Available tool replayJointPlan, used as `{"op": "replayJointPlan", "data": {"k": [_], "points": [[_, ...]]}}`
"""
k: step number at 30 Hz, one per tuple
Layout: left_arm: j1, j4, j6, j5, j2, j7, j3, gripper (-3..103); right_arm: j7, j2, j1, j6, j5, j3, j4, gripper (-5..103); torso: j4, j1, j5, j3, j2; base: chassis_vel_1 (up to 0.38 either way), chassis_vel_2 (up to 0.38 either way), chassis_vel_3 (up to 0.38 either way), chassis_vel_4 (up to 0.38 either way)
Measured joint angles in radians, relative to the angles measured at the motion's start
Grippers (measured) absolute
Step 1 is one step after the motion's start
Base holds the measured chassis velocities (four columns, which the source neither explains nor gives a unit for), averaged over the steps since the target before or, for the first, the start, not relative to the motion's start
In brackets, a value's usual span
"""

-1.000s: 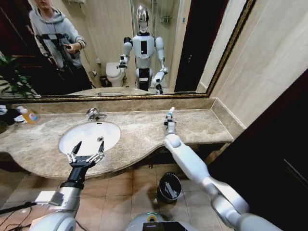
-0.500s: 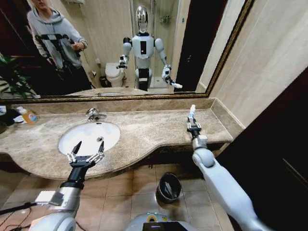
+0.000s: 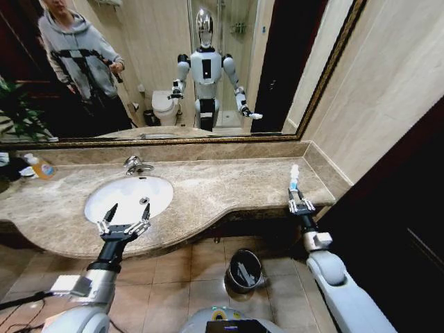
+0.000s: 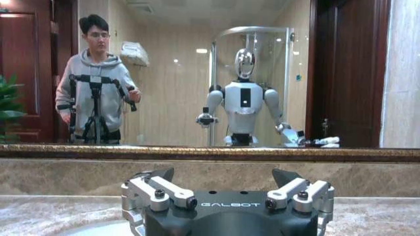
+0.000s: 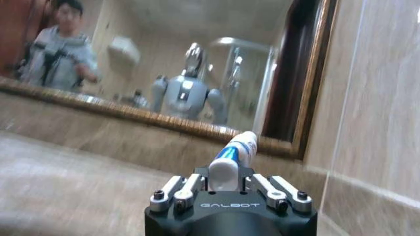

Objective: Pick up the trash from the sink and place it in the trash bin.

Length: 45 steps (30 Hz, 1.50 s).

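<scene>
Now the right hand (image 3: 300,205) is pinching a white tube (image 3: 294,175) above the counter (image 3: 208,187), not yet in the trash bin (image 3: 243,270); the left hand (image 3: 123,223) is hovering spread beside the sink (image 3: 128,196).

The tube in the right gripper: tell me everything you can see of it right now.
The tube is a small white piece with blue marks along its body, plastic by its look, with a rounded white end nearest the wrist camera. The right gripper is shut on it near one end, and the rest sticks out past the fingertips. In the head view the tube points away from the robot, above the right end of the marble counter, touching nothing but the fingers. Any printing is too blurred to read.
</scene>
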Motion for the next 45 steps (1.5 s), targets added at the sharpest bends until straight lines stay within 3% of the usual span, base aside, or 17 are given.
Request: {"op": "replayJointPlan", "data": {"k": [3, 5, 6, 8, 9, 11, 14, 21, 23, 25, 28, 29, 32, 37, 41, 45], "points": [[0.0, 0.0, 0.0, 0.0, 0.0, 0.001, 0.0, 100, -0.032, 0.0, -0.075, 0.038, 0.022, 0.029, 0.018, 27, -0.0006, 0.0, 0.0002, 0.0, 0.0, 0.0, 0.0, 0.0, 0.0], [0.0, 0.0, 0.0, 0.0, 0.0, 0.0, 0.0, 100, -0.13, 0.007, -0.173, 0.1, 0.05, 0.06, 0.028, 27, -0.0004, 0.0, -0.0001, 0.0, 0.0, 0.0, 0.0, 0.0, 0.0], [0.0, 0.0, 0.0, 0.0, 0.0, 0.0, 0.0, 100, -0.13, 0.007, -0.173, 0.1, 0.05, 0.06, 0.028, 27, -0.0004, 0.0, -0.0001, 0.0, 0.0, 0.0, 0.0, 0.0, 0.0], [0.0, 0.0, 0.0, 0.0, 0.0, 0.0, 0.0, 100, -0.209, 0.017, -0.217, 0.139, 0.064, 0.076, 0.022, 27, -0.0003, 0.0, -0.0002, 0.0, 0.0, 0.0, 0.0, 0.0, 0.0], [0.0, 0.0, 0.0, 0.0, 0.0, 0.0, 0.0, 100, -0.282, 0.025, -0.249, 0.173, 0.075, 0.08, 0.004, 27, -0.0003, 0.0, -0.0002, 0.0, 0.0, 0.0, 0.0, 0.0, 0.0], [0.0, 0.0, 0.0, 0.0, 0.0, 0.0, 0.0, 100, -0.318, 0.032, -0.271, 0.19, 0.068, 0.08, -0.009, 27, -0.0002, 0.0, 0.0001, 0.0, 0.0, 0.0, 0.0, 0.0, 0.0], [0.0, 0.0, 0.0, 0.0, 0.0, 0.0, 0.0, 100, -0.357, 0.056, -0.34, 0.199, 0.012, 0.068, -0.016, 27, -0.0002, 0.0, -0.0007, 0.0, 0.0, 0.0, 0.0, 0.0, 0.0], [0.0, 0.0, 0.0, 0.0, 0.0, 0.0, 0.0, 100, -0.354, 0.073, -0.376, 0.202, -0.128, -0.023, -0.11, 27, -0.0002, 0.0, 0.0001, 0.0, 0.0, 0.0, 0.0, 0.0, 0.0], [0.0, 0.0, 0.0, 0.0, 0.0, 0.0, 0.0, 100, -0.358, 0.075, -0.372, 0.152, -0.198, -0.065, -0.165, 27, -0.0003, 0.0, 0.0, 0.0, 0.0, 0.0, 0.0, 0.0, 0.0], [0.0, 0.0, 0.0, 0.0, 0.0, 0.0, 0.0, 100, -0.364, 0.075, -0.37, 0.134, -0.209, -0.073, -0.175, 27, -0.0003, 0.0, 0.0, 0.0, 0.0, 0.0, 0.0, 0.0, 0.0], [0.0, 0.0, 0.0, 0.0, 0.0, 0.0, 0.0, 100, -0.394, 0.079, -0.319, -0.006, -0.298, -0.101, -0.242, 27, -0.0004, 0.0, 0.0, 0.0, 0.0, 0.0, 0.0, 0.0, 0.0], [0.0, 0.0, 0.0, 0.0, 0.0, 0.0, 0.0, 100, -0.394, 0.079, -0.319, -0.006, -0.298, -0.101, -0.242, 27, -0.0004, 0.0, 0.0, 0.0, 0.0, 0.0, 0.0, 0.0, 0.0], [0.0, 0.0, 0.0, 0.0, 0.0, 0.0, 0.0, 100, -0.402, 0.076, -0.23, -0.159, -0.359, -0.127, -0.293, 27, -0.0003, 0.0, -0.0002, 0.0, 0.0, 0.0, 0.0, 0.0, 0.0], [0.0, 0.0, 0.0, 0.0, 0.0, 0.0, 0.0, 100, -0.407, 0.072, -0.131, -0.231, -0.397, -0.16, -0.332, 27, -0.0002, 0.0, -0.0002, 0.0, 0.0, 0.0, 0.0, 0.0, 0.0], [0.0, 0.0, 0.0, 0.0, 0.0, 0.0, 0.0, 100, -0.456, 0.068, -0.021, -0.305, -0.424, -0.223, -0.382, 27, 0.0, 0.0, 0.0, 0.0, 0.0, 0.0, 0.0, 0.0, 0.0], [0.0, 0.0, 0.0, 0.0, 0.0, 0.0, 0.0, 100, -0.49, 0.07, 0.031, -0.318, -0.458, -0.255, -0.433, 27, -0.0002, 0.0, -0.0001, 0.0, 0.0, 0.0, 0.0, 0.0, 0.0]]}}
